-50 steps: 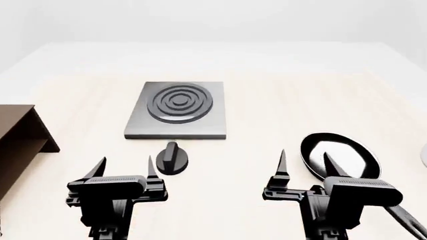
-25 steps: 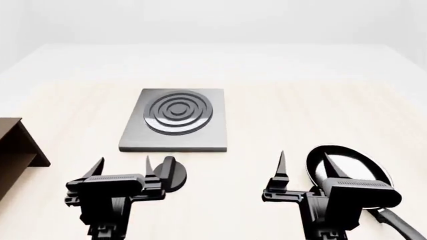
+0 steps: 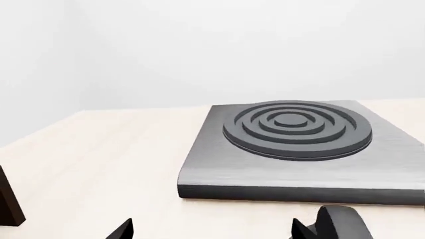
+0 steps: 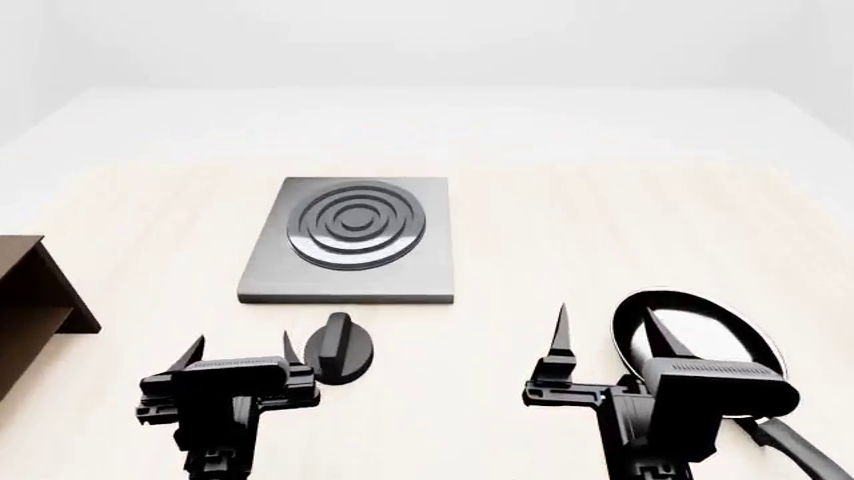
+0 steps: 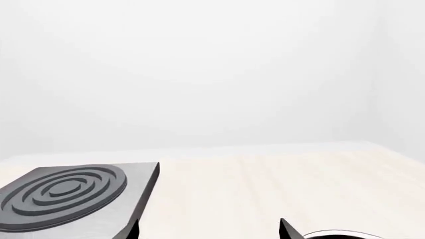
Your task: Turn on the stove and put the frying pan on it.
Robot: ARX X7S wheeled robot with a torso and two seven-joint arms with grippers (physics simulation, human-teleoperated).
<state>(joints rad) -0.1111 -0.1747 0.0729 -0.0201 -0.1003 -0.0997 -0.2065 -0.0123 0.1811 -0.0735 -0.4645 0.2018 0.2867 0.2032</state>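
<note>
- Left claw (image 4: 240, 352) open, empty, lower left of head view, just left of knob (image 4: 338, 347), not yet lined up to turn it.
- Right claw (image 4: 614, 345) open, empty, beside frying pan (image 4: 694, 335) at lower right, ready to grab.
- Stove (image 4: 351, 237) centre-left on surface (image 4: 601, 220), bare.

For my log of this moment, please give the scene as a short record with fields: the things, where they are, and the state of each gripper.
stove: flat on the table, nothing on its burner rings
knob: on the table, in front of the stove, apart from it
frying pan: on the table, right of the stove, not held
left gripper: open, beside the knob
right gripper: open, by the pan's near rim
brown shelf: far left edge
</note>
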